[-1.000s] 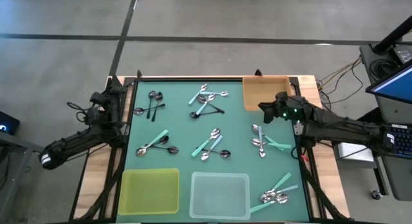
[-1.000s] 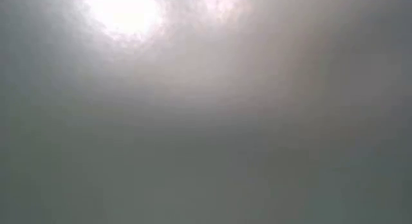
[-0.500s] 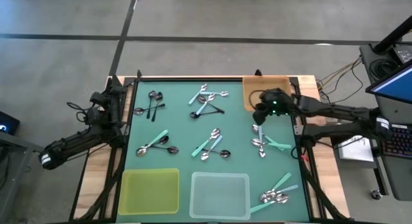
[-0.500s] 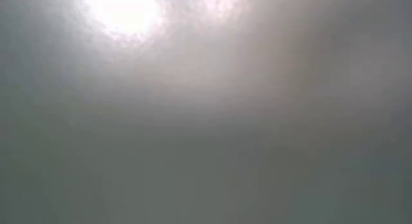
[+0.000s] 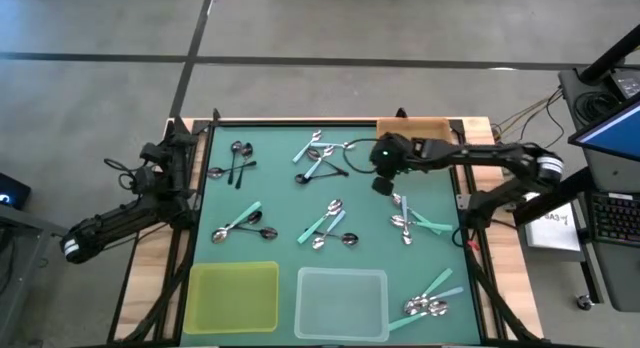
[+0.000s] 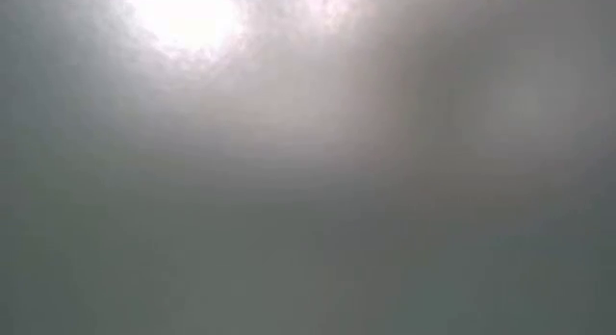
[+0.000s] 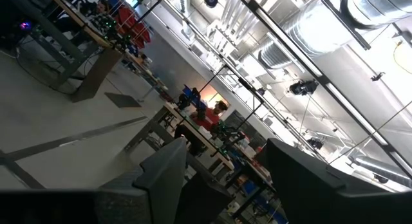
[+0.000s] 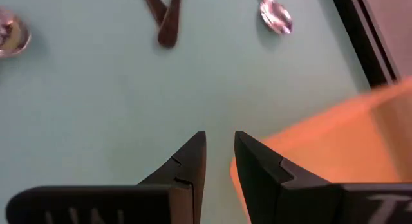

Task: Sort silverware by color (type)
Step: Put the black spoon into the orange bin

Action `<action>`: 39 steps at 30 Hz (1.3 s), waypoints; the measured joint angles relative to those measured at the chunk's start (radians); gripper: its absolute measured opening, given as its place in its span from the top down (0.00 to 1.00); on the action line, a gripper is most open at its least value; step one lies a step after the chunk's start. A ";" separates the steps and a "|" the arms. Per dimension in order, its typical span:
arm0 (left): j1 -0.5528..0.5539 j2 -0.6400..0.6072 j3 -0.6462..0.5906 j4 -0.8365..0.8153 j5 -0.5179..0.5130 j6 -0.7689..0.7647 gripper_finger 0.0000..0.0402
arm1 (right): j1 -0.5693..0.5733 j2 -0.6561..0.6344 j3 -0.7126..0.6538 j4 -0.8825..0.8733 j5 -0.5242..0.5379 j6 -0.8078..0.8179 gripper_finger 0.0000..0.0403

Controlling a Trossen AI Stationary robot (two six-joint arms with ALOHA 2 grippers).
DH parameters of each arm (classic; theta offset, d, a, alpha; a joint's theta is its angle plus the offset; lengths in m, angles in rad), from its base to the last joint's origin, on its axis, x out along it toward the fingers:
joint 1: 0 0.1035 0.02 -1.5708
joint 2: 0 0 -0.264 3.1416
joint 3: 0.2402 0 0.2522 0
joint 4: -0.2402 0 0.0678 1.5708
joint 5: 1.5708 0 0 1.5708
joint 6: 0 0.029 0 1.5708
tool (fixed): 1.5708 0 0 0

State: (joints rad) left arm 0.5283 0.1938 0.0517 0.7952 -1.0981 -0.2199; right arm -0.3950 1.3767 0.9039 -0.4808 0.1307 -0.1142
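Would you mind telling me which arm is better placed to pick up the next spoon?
The right: its end effector is out over the green mat near the spoons, while the left end effector waits at the table's edge.

shiny metal spoons point(image 5: 403, 224) – matt (green) mat point(image 5: 280, 203)

Right gripper point(image 5: 379, 169) reaches inward, fingers point(image 8: 187, 163) seemingly nearly closed; left arm point(image 5: 120, 220) parked.
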 joint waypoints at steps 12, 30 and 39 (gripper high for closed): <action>0.000 0.000 0.000 0.000 0.000 0.000 0.50 | 0.000 0.372 0.334 -0.022 0.000 0.279 0.82; 0.000 0.000 0.000 -0.002 0.000 0.000 0.50 | 0.035 0.575 0.549 -0.071 -0.009 0.463 0.82; 0.000 0.000 0.000 -0.004 0.000 0.000 0.50 | 0.055 0.619 0.549 0.014 0.003 0.442 0.82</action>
State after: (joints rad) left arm 0.5282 0.1939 0.0517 0.7907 -1.0981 -0.2202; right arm -0.3405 1.9955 1.4532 -0.4670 0.1333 0.3283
